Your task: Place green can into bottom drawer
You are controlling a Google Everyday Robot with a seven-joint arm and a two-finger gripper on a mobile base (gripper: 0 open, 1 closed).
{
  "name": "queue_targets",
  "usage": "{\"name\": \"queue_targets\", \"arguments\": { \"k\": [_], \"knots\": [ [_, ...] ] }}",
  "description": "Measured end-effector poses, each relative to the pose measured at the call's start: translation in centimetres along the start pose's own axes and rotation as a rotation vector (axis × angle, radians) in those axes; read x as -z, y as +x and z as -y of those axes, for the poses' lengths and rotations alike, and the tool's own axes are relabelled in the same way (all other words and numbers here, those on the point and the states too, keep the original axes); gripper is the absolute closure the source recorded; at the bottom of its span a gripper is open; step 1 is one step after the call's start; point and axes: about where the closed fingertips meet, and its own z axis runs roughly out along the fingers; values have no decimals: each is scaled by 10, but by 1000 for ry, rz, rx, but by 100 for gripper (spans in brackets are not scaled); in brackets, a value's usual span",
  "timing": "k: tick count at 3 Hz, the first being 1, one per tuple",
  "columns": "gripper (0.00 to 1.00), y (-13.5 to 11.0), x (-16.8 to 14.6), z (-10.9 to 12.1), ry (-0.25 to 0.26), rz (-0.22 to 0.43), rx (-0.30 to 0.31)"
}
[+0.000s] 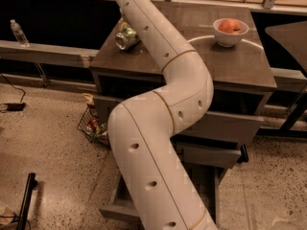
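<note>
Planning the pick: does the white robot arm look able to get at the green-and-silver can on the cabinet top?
Probably yes. The shiny green-and-silver drink can lies on its side, uncovered, right beside the white arm on the grey cabinet top. The gripper is at the can, mostly hidden behind the arm.

Green can (127, 36) shiny metal; arm (182, 114) smooth plastic, seemingly; floor (48, 152) speckled; tool at the can, mostly hidden behind arm.

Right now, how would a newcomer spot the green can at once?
On top of the grey cabinet, the green can lies on its side near the left rear corner, beside the white arm, whose end effector is at the can, mostly hidden behind the arm. It is shiny green and silver, unlike the white bowl on the right.
</note>
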Motion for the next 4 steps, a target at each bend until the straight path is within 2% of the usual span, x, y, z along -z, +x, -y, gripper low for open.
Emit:
{"name": "queue_targets", "arguments": {
  "k": [1, 2, 3, 4],
  "knots": [
    [39, 3, -6, -4, -7, -10, -89],
    [63, 4, -9, -11, -23, -8, -121],
    [86, 6, 6, -18, -14, 5, -119],
    [100, 43, 68, -33, 91, -59, -130]
  ]
}}
